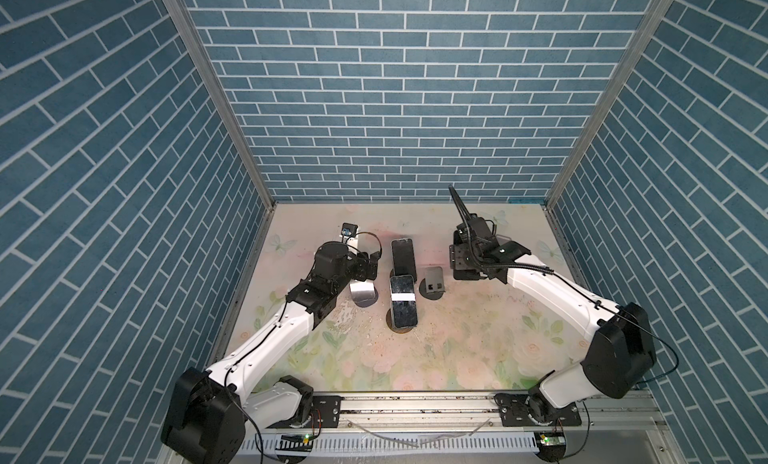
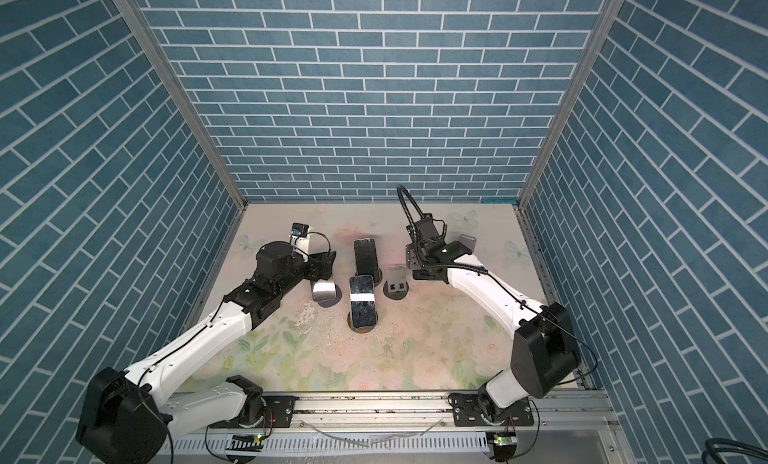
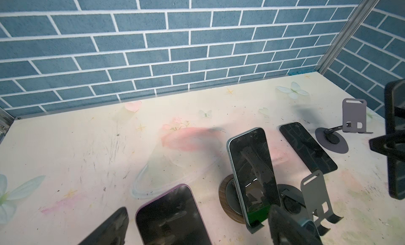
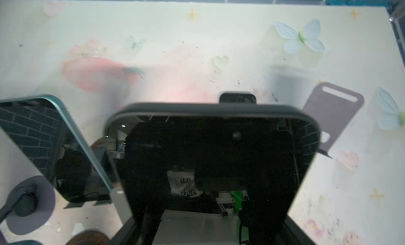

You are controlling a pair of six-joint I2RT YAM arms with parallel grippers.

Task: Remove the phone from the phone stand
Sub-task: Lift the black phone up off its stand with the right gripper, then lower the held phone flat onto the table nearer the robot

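Black glossy slab phone [image 4: 210,167] sits clamped in the right gripper [image 1: 465,262], far right, lifted clear of its grey-purple metal stand [image 4: 333,114]; left gripper [image 1: 368,266] gapes empty. Next, probably: lower it flat.

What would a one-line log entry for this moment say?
right gripper: shut on held phone | left gripper: open over purple phone on a stand | propped phone sits on wooden-base stand | grey stand empty

The left arm [image 1: 270,337] is stretched forward, and the left end effector [image 1: 366,267] is spread wide (nothing is gripped). The right arm [image 1: 552,293] is bent inward at the elbow, and the right end effector [image 1: 465,261] is clamped on a phone [image 4: 210,167].
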